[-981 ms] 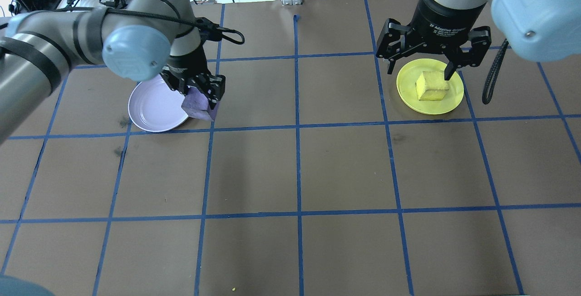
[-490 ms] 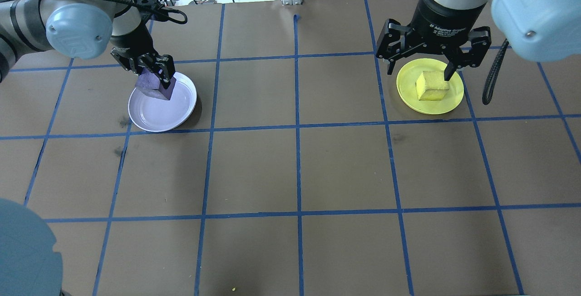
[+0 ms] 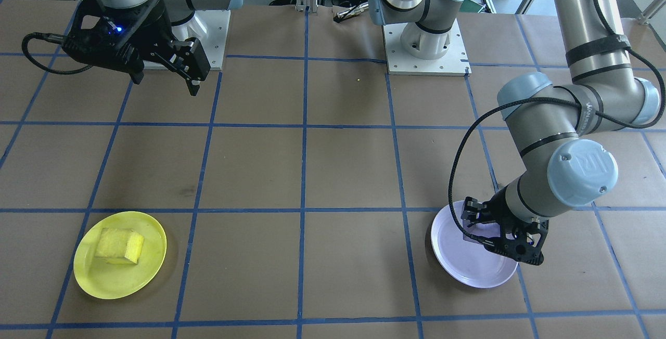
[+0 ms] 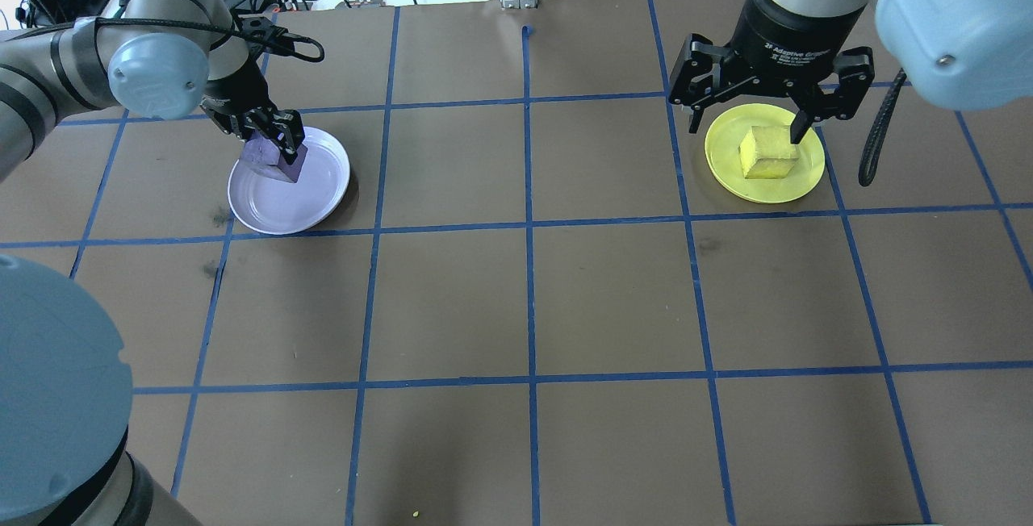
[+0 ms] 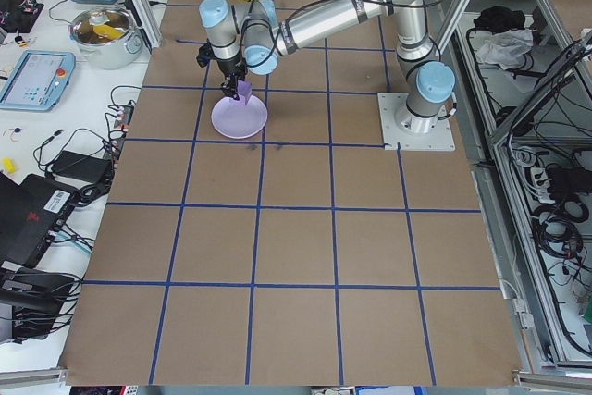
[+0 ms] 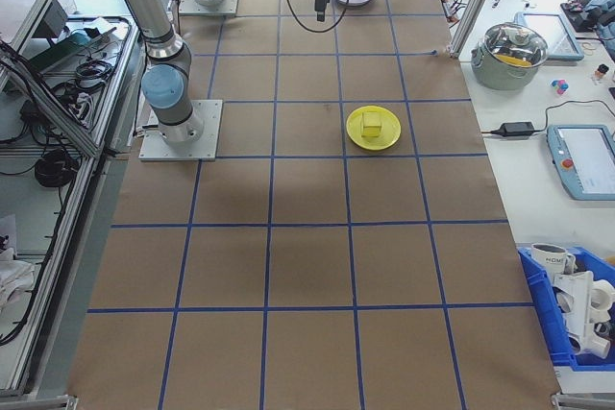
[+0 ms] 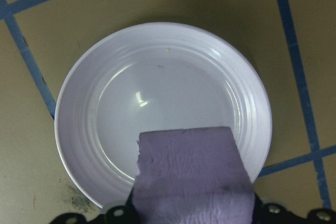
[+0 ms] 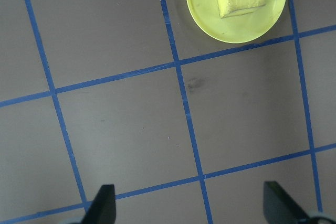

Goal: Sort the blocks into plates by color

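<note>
Halfway done, I'd say — the yellow block [image 4: 768, 153] already sits in the yellow plate [image 4: 726, 161] near the desk's far right edge. The right claw [image 4: 769, 102] hangs wide and empty. What's left: the left claw [image 4: 273, 141] grips the purple block [image 4: 273, 163] over the lavender plate [image 4: 282, 207] — not dropped yet.

Brown table [image 4: 613, 300] gridded with blue tape [image 4: 529, 227], white side benches [image 6: 538, 93].

We saw the yellow block [image 4: 768, 153] resting on the yellow plate [image 4: 730, 167], slightly off its center. The purple block [image 4: 274, 160] hung tilted over the lavender plate [image 4: 311, 203], clamped by the left gripper [image 4: 270, 139].
</note>
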Controlling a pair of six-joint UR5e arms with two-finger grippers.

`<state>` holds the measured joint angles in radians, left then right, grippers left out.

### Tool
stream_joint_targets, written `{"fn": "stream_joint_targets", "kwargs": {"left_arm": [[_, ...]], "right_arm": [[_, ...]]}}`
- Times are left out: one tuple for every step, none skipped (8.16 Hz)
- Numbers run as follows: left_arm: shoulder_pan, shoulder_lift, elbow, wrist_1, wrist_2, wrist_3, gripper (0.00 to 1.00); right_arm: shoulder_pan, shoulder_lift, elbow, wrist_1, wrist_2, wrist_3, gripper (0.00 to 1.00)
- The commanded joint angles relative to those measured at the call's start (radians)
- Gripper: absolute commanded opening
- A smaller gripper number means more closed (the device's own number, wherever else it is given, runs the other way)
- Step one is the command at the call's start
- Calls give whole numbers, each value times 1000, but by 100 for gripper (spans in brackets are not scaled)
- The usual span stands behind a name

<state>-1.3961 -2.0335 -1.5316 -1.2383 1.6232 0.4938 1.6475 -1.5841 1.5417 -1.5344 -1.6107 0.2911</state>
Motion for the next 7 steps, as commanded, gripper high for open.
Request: {"fn": "stream_joint_targets", "kwargs": {"left_arm": [[8,-69,1,34,3,35,44],[18,-67,1,34,-2,37,95],[25,-50,1,20,1,20,100],[29,-27,1,20,7,13,100],[31,-10,1,19,6,2,100],[25,21,1,14,-6,-7,100],[16,77,-1,5,-5,-50,100]], "right_arm": [[0,-1,0,0,0,-3,100],[0,-1,0,0,0,-3,100],[0,-1,0,0,0,-3,100],[0,-1,0,0,0,-3,100],[0,-2,0,0,2,-4,100],[0,-2,0,0,3,-4,100],[0,-2,0,0,0,-6,100]]}}
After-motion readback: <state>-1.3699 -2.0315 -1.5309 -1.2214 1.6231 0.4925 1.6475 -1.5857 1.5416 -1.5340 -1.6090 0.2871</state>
